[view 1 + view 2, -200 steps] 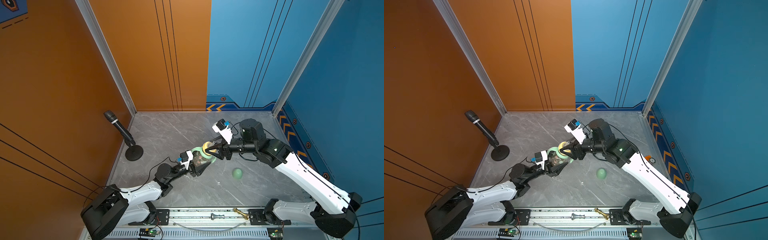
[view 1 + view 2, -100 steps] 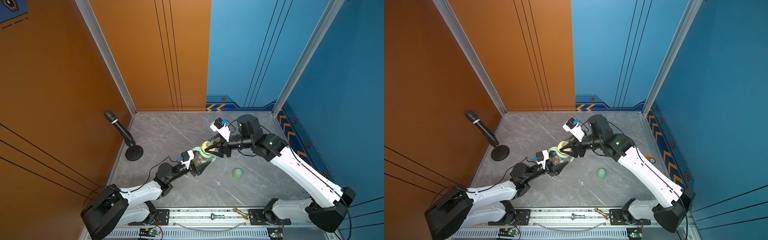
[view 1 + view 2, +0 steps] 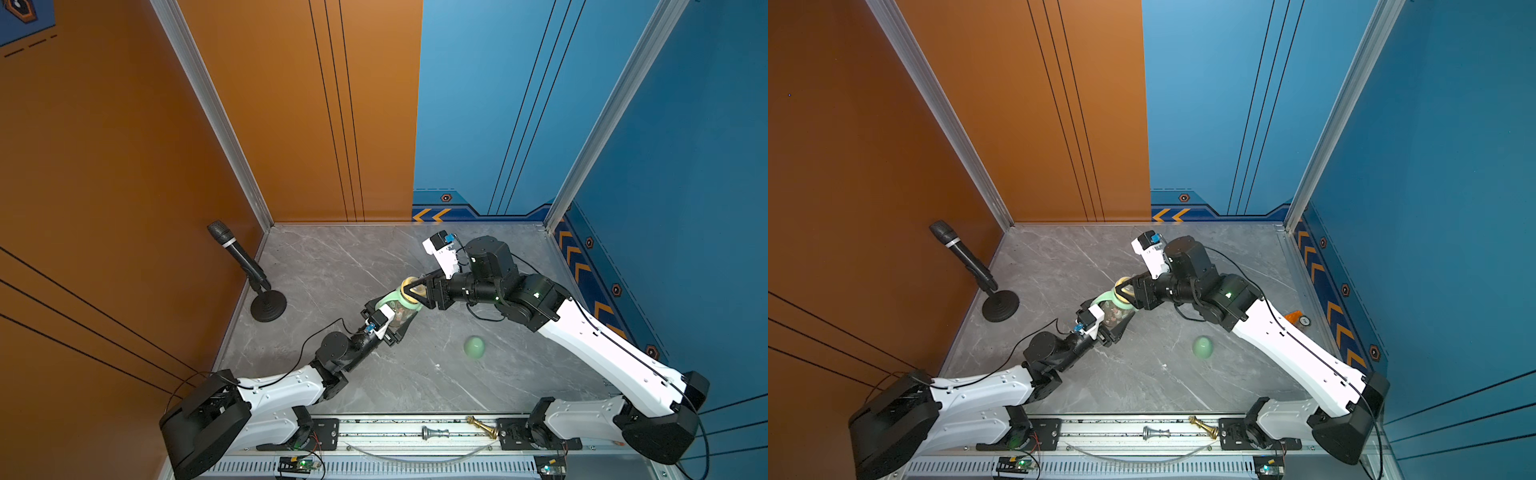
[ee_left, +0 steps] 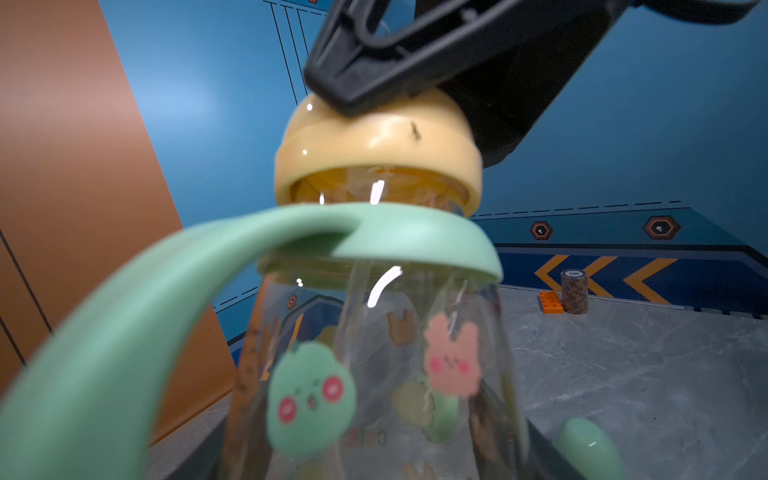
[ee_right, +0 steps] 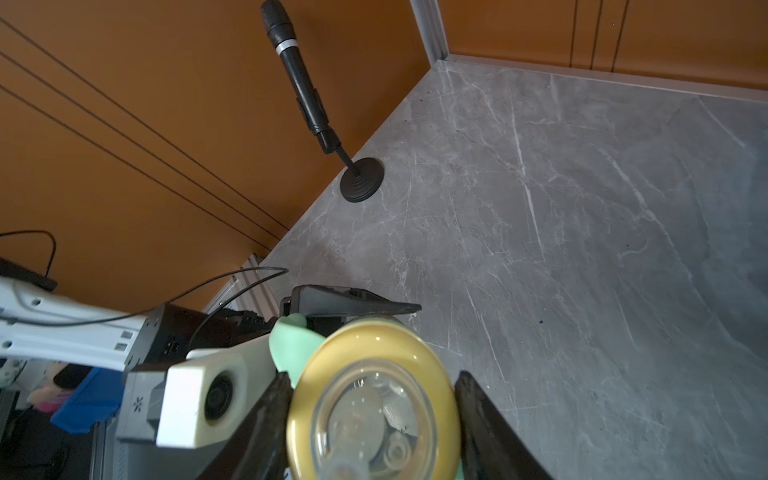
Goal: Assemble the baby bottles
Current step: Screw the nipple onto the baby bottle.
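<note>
I am counting one small clear amber-tinted bottle with printed cartoon figures (image 4: pixel 374 374), one mint-green two-handled ring (image 4: pixel 399 239) sitting round its neck, one pale yellow collar (image 5: pixel 365 345) sitting over the neck just above that ring, and one mint-green dome cap (image 3: pixel 474 347) lying loose on the grey marble table (image 3: pixel 332 270).

The left gripper (image 3: pixel 394 318) is clamping the bottle's body, holding it tilted off the table near the black microphone on its round stand (image 3: pixel 239 257), on the side away from the orange wall. The right gripper (image 3: pixel 412 291) is pinching the collar from both sides. The cap is lying farther from the microphone than the bottle, apart from both grippers.

Far across the table from the microphone, one orange brick (image 4: pixel 551 302) is sitting just beside one brown patterned roll (image 4: pixel 574 291). One silver chess piece (image 3: pixel 434 433) and one gold chess piece (image 3: pixel 482 427) are lying on the front rail.

One ring handle is arching across the left wrist view, hiding most of the left gripper.
</note>
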Controlling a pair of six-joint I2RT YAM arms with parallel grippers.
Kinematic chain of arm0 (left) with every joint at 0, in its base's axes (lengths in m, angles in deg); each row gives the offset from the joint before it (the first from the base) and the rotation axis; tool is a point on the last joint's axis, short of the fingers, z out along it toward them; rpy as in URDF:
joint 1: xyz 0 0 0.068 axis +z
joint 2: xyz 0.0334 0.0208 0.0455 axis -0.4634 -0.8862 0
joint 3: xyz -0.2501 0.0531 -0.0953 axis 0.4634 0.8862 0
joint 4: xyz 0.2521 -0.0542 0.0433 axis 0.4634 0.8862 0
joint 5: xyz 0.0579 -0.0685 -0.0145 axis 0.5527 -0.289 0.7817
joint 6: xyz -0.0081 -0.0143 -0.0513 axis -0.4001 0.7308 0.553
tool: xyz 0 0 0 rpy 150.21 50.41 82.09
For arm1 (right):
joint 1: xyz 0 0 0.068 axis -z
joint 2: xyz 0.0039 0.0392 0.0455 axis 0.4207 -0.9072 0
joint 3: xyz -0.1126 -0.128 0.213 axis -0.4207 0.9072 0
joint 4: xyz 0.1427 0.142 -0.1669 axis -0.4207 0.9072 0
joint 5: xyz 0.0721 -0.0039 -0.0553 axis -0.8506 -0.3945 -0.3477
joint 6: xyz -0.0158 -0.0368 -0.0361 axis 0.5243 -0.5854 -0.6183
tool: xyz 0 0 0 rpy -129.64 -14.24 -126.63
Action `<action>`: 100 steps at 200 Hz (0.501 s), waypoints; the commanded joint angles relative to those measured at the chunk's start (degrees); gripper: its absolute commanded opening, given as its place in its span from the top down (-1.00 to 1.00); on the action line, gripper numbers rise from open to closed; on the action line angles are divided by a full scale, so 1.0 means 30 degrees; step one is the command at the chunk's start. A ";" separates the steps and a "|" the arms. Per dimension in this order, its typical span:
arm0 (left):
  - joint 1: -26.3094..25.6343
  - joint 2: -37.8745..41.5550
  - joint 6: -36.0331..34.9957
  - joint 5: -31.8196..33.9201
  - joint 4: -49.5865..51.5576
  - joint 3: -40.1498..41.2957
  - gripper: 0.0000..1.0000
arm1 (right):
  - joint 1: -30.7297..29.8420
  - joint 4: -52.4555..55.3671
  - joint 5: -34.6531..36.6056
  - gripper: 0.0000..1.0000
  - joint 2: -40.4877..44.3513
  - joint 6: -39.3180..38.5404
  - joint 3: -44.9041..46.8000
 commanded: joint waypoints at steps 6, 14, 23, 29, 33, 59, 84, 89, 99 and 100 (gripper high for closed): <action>-0.0829 0.0312 -0.1565 0.0646 -0.3415 -0.0844 0.83 | -0.1589 0.3862 0.3495 0.21 -0.2376 0.4686 -0.1398; -0.1036 0.0250 -0.1779 0.0895 -0.3402 -0.0844 0.82 | -0.1837 0.4553 0.4305 0.23 -0.2838 0.5309 -0.2004; -0.1123 0.0290 -0.1787 0.0957 -0.3431 -0.0844 0.83 | -0.2086 0.4434 0.4865 0.22 -0.3057 0.5953 -0.1961; -0.1120 0.0299 -0.1743 0.0971 -0.3398 -0.0872 0.83 | -0.2260 0.4225 0.5190 0.11 -0.3079 0.6223 -0.1909; -0.1124 0.0325 -0.1728 0.0968 -0.3399 -0.0874 0.83 | -0.2379 0.4208 0.5537 0.07 -0.3108 0.6424 -0.1949; -0.1087 0.0495 -0.1593 0.0583 -0.3415 -0.0697 0.83 | -0.2669 0.4021 0.6482 0.01 -0.2944 0.7226 -0.2403; -0.0890 0.0604 -0.0730 0.0223 -0.3408 -0.0132 0.84 | -0.2596 0.4095 0.6355 -0.30 -0.2464 0.6654 -0.3994; -0.0832 0.0634 -0.0516 0.0143 -0.3416 0.0007 0.84 | -0.2530 0.4128 0.6147 -0.41 -0.2372 0.6344 -0.4356; -0.0802 0.0718 -0.0171 0.0120 -0.3401 0.0311 0.84 | -0.2221 0.4093 0.5071 -0.56 -0.2206 0.5668 -0.5075; -0.0802 0.0713 -0.0144 0.0120 -0.3409 0.0334 0.84 | -0.2183 0.4090 0.4929 -0.57 -0.2196 0.5586 -0.5134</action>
